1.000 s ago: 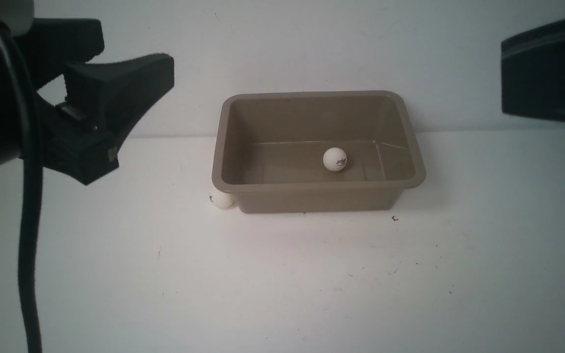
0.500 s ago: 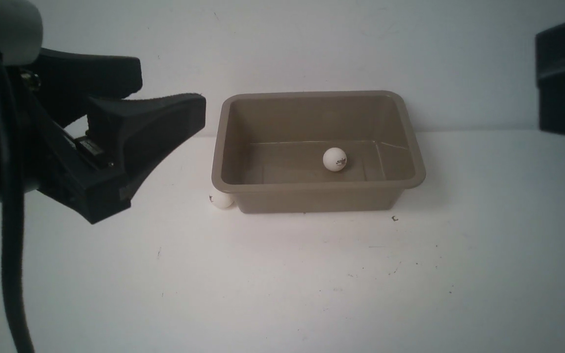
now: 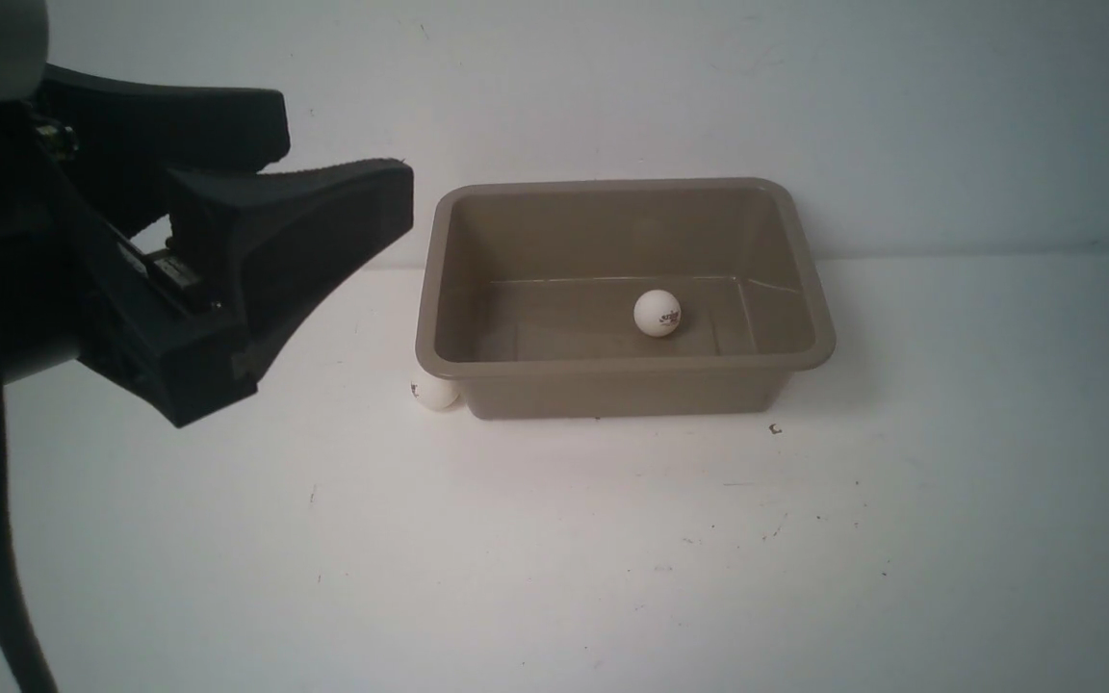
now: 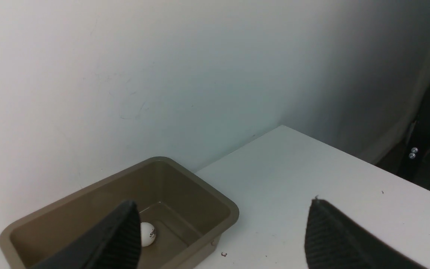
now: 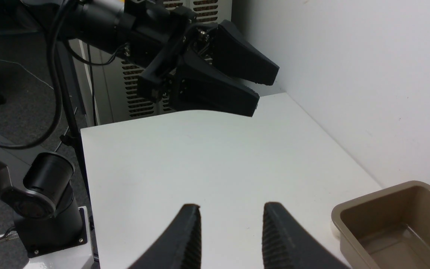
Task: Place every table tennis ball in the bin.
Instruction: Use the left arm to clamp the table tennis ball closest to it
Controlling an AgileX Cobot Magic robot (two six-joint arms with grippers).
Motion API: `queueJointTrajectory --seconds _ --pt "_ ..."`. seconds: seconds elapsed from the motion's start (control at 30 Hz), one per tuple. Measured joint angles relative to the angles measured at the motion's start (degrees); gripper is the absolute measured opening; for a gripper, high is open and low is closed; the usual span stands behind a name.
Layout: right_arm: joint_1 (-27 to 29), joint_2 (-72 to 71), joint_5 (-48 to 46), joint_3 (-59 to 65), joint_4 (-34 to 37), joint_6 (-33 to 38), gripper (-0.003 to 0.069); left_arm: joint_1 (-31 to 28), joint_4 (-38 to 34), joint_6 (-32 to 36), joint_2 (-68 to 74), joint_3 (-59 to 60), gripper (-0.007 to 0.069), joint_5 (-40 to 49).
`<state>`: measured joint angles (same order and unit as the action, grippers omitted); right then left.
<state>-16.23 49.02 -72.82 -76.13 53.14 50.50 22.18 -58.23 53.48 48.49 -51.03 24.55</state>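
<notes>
Table tennis balls: one in bin, one outside; left gripper wide, empty.

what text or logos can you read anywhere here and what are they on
Ball inside the bin: a small dark printed logo, too small and blurred to read in either the front or the left wrist view.
Ball outside the bin, at its front left corner: a dark speck of print at its edge, unreadable.
Bin: no lettering visible.
Table: a tiny dark mark near the bin, not legible as text.
</notes>
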Motion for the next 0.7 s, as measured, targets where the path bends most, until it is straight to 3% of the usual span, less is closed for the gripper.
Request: queueJointTrajectory --seconds 0.7 --pt "0.00 -0.10 3.39 0.00 3.06 1.24 0.0225 0.00 1.30 0.41 0.00 0.00 0.0535 -0.80"
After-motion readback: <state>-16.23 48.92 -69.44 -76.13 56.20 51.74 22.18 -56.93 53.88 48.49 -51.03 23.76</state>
